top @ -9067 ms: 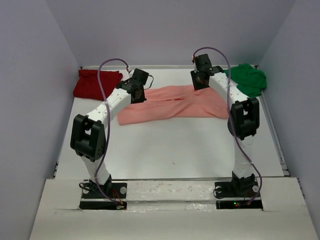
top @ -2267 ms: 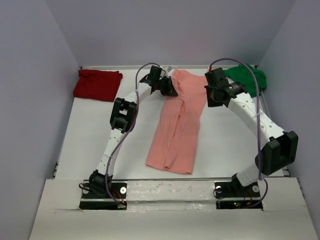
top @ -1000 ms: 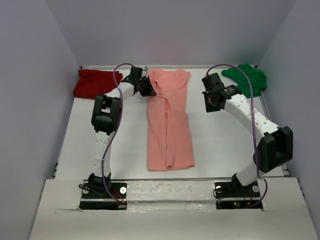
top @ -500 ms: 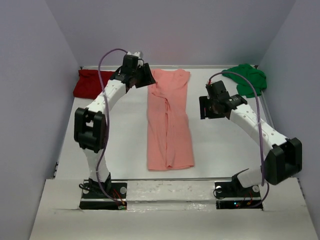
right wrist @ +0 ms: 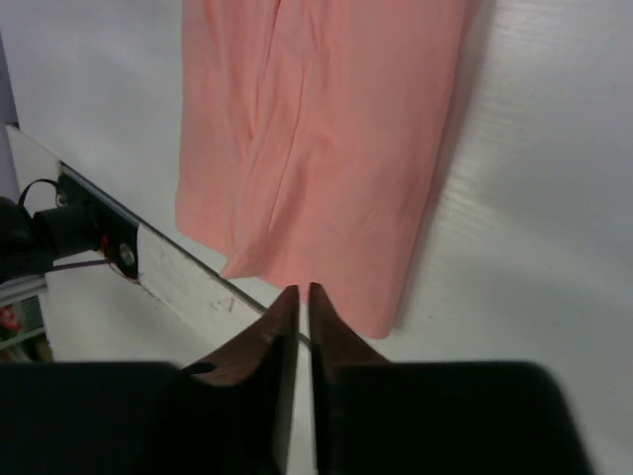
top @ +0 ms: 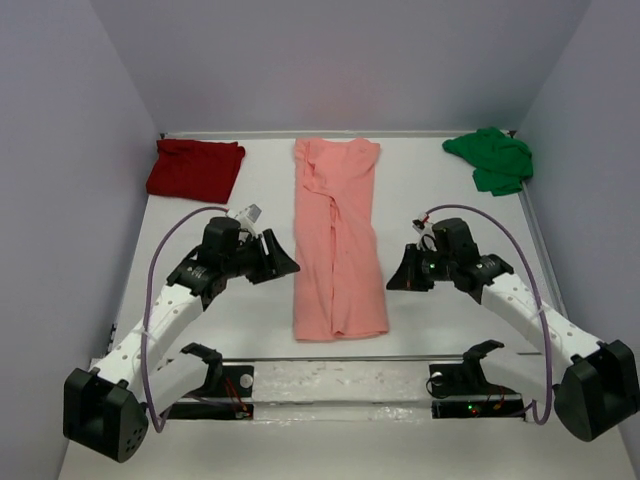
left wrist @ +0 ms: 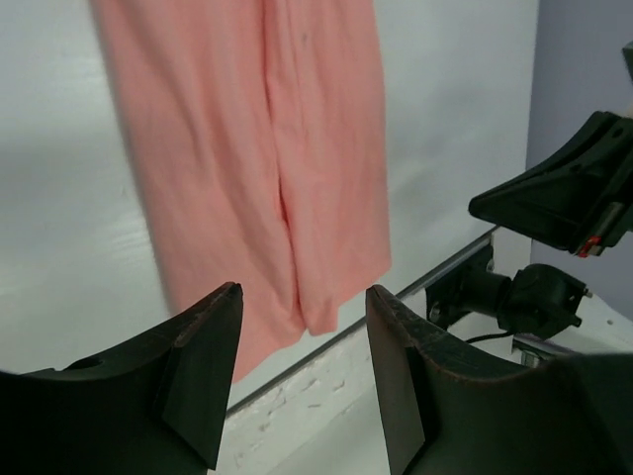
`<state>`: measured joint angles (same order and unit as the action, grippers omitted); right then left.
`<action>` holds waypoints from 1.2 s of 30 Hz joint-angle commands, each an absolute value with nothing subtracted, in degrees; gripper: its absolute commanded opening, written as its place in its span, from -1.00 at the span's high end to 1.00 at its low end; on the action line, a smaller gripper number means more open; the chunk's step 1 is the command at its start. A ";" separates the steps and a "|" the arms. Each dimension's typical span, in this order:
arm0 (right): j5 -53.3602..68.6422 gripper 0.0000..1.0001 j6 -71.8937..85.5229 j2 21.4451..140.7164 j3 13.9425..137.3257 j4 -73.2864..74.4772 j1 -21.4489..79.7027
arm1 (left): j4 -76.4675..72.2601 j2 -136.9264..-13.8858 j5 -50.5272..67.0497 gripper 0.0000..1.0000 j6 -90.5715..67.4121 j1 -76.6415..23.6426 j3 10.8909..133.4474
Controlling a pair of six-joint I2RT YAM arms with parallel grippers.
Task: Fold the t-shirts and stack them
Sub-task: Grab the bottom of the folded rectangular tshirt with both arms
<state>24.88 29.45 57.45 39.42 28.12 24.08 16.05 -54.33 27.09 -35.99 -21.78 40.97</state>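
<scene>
On the white tabletop (top: 450,220): three soft cloth t-shirts, two end effectors.
One salmon-pink shirt (top: 337,240) lies long at centre, one dark red shirt (top: 195,168) far left, one bright green shirt (top: 492,160) far right. Both empty: the left end effector (left wrist: 302,297) gapes, the right end effector (right wrist: 298,294) is nearly closed.

Salmon-pink t-shirt (top: 338,240): soft matt cloth, lightly creased. Counter (top: 440,190): smooth white surface with a faint sheen. Dark red t-shirt (top: 195,168) and green t-shirt (top: 492,158), at the far corners: matt cloth, the green one rumpled. Left gripper (left wrist: 302,297) and right gripper (right wrist: 303,292): matt black plastic. Arm links (top: 160,315): glossy white plastic.
</scene>
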 commanded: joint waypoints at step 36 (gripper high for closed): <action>28.48 1.00 44.03 92.90 37.44 -6.06 51.76 | 7.99 -56.95 28.48 -0.20 -42.37 -29.09 34.89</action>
